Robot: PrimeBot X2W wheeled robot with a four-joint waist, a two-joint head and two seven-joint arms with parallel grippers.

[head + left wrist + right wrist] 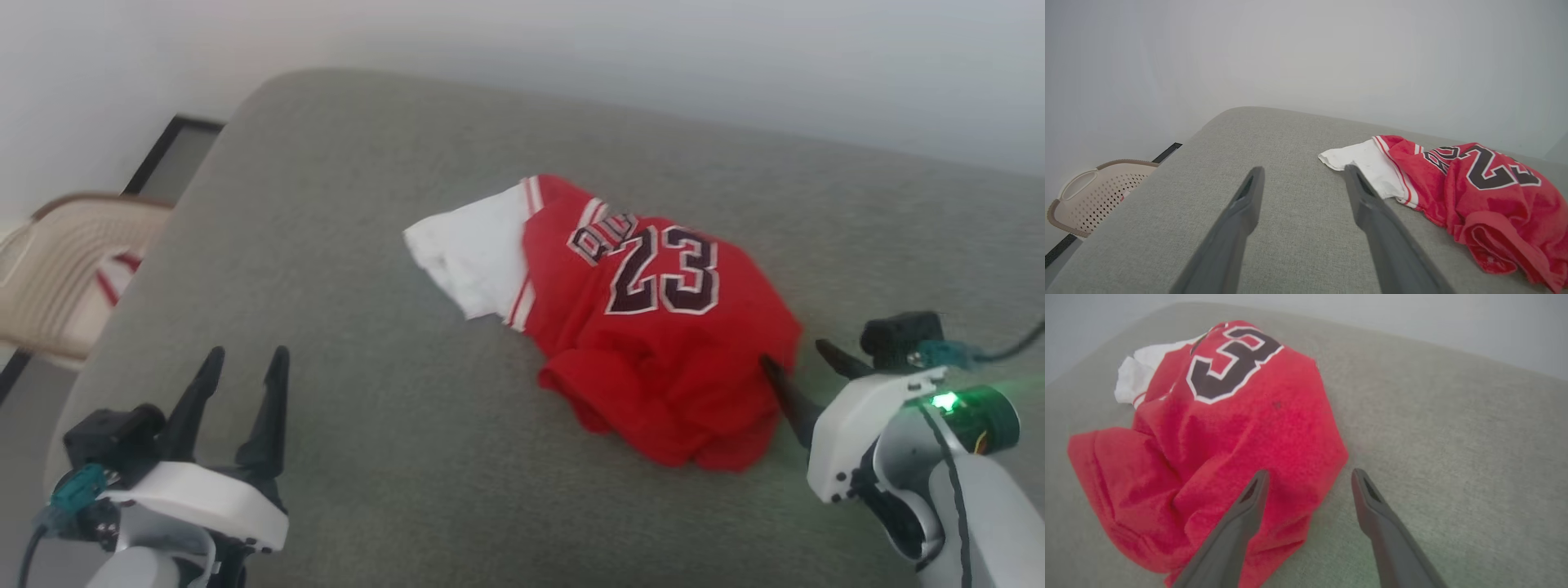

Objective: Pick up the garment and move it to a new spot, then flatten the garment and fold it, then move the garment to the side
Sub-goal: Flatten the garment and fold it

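The garment [653,318] lies crumpled on the grey cushion [367,425], red with a dark "23" facing up and a white sleeve sticking out to its left. My right gripper [793,353] stands open at the garment's right edge, one finger over the red cloth and the other over bare cushion; the right wrist view shows the garment [1229,428] just ahead of the right gripper [1309,477]. Near the lower left my left gripper [245,359] is open and holds nothing, well short of the sleeve. In the left wrist view the garment [1474,192] lies right of the left gripper [1303,173].
A beige perforated basket [73,261] stands off the cushion's left edge, with something red and white in it; the basket [1094,192] appears low and to the left in the left wrist view. A pale wall rises behind the cushion. Bare cushion stretches left and right of the garment.
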